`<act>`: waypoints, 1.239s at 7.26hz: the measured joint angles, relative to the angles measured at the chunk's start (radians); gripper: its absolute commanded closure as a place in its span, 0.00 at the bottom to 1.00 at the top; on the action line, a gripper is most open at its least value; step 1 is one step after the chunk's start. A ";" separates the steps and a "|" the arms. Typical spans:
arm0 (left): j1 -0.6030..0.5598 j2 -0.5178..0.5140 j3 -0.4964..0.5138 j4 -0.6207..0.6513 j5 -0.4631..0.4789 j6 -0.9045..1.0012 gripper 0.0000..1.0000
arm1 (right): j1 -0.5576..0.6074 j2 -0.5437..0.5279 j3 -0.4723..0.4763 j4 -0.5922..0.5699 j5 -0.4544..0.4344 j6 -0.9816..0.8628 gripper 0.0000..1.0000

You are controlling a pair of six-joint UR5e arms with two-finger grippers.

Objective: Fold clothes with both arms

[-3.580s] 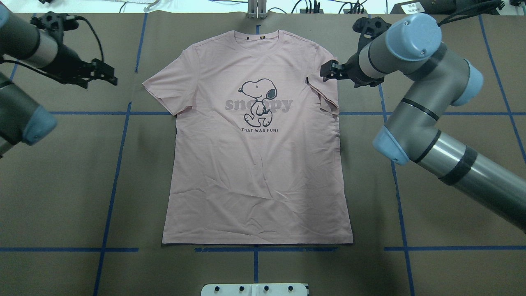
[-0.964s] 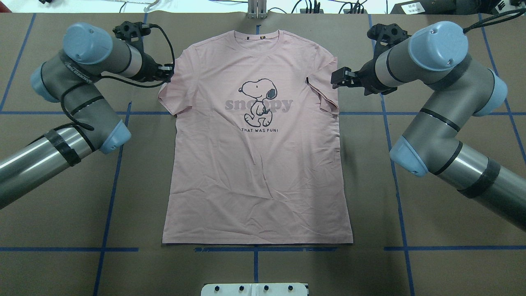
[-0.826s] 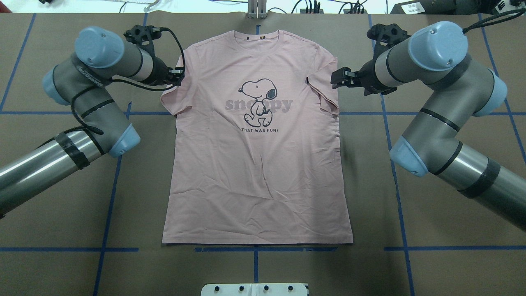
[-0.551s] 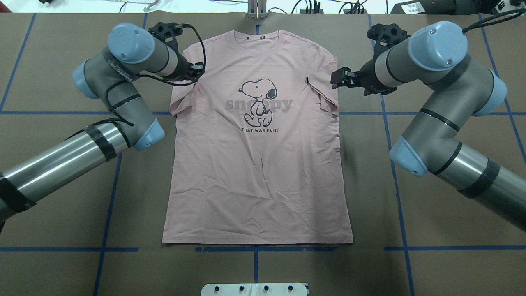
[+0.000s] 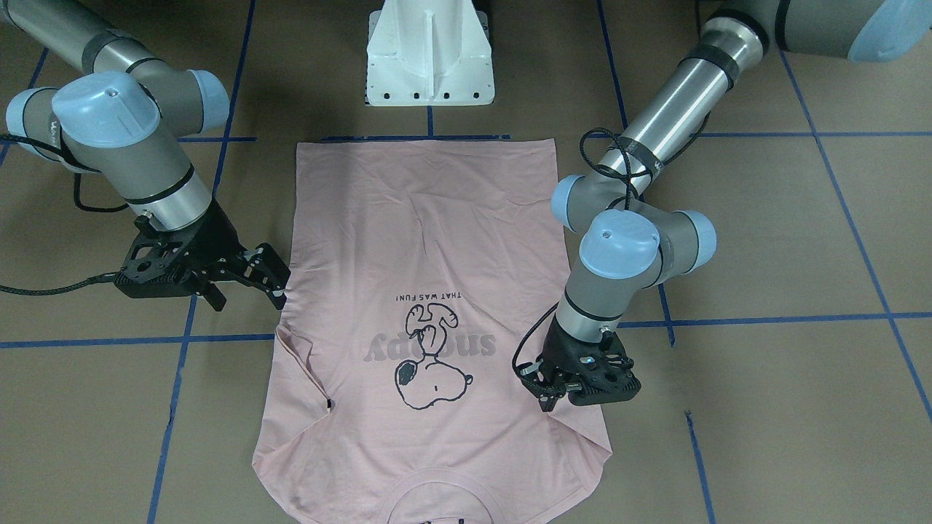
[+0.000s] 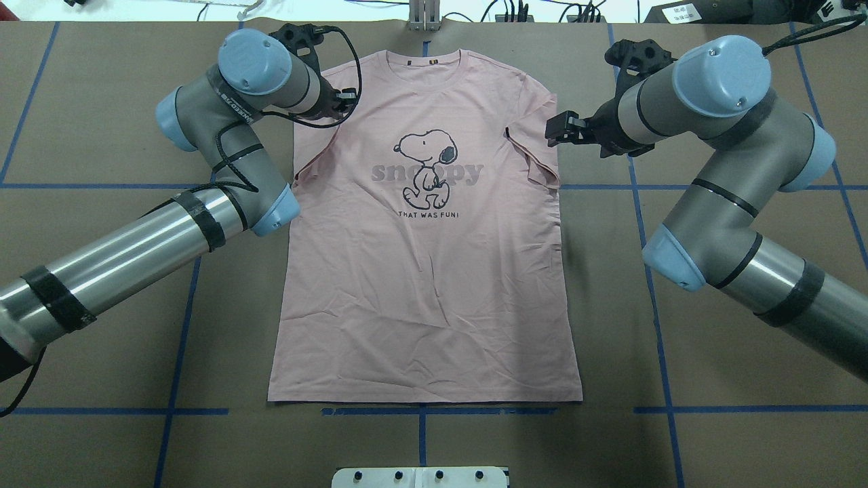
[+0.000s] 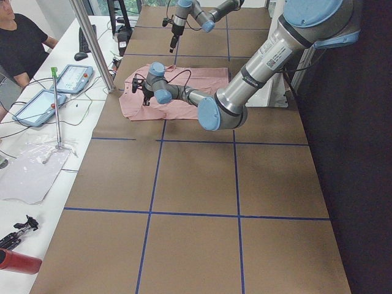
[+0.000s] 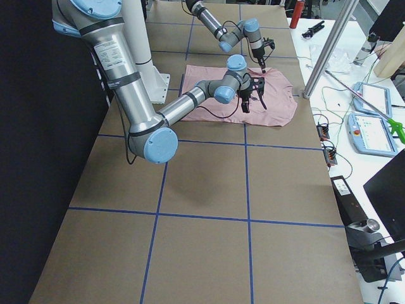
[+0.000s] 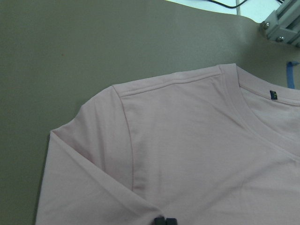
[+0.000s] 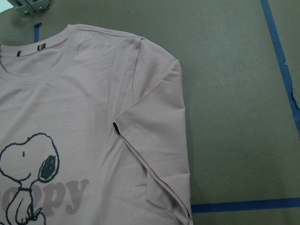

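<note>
On the shirt (image 6: 420,285), the left claw (image 6: 346,100) pinches a sleeve inward, the right claw (image 6: 553,129) gapes empty beside the tucked one; the body lies unfolded.

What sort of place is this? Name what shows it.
Probably a robotics lab: blue tape grid on the table, teach pendants on the side bench, left arm and right arm flanking a T-shirt.

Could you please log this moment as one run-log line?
left tool: shut on T-shirt | right tool: open, beside it | sleeves: folded in
</note>
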 measured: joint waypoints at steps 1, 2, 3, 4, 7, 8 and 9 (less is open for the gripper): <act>0.007 0.001 -0.002 -0.001 0.001 0.001 0.01 | 0.000 0.000 0.000 0.001 0.000 0.000 0.00; 0.011 0.005 -0.021 -0.002 0.000 0.000 0.04 | -0.001 0.000 0.000 0.002 0.001 -0.001 0.00; 0.012 0.012 -0.068 0.003 -0.012 -0.014 0.05 | -0.006 0.001 0.008 0.001 0.001 0.014 0.00; 0.011 0.039 -0.143 0.014 -0.050 -0.053 0.05 | -0.028 -0.001 0.031 0.000 -0.005 0.083 0.00; 0.013 0.275 -0.507 0.034 -0.131 -0.162 0.14 | -0.281 -0.058 0.250 -0.155 -0.181 0.433 0.09; 0.013 0.320 -0.573 0.035 -0.156 -0.168 0.14 | -0.412 -0.090 0.343 -0.277 -0.284 0.548 0.14; 0.013 0.340 -0.599 0.035 -0.177 -0.172 0.13 | -0.517 -0.131 0.395 -0.342 -0.368 0.674 0.19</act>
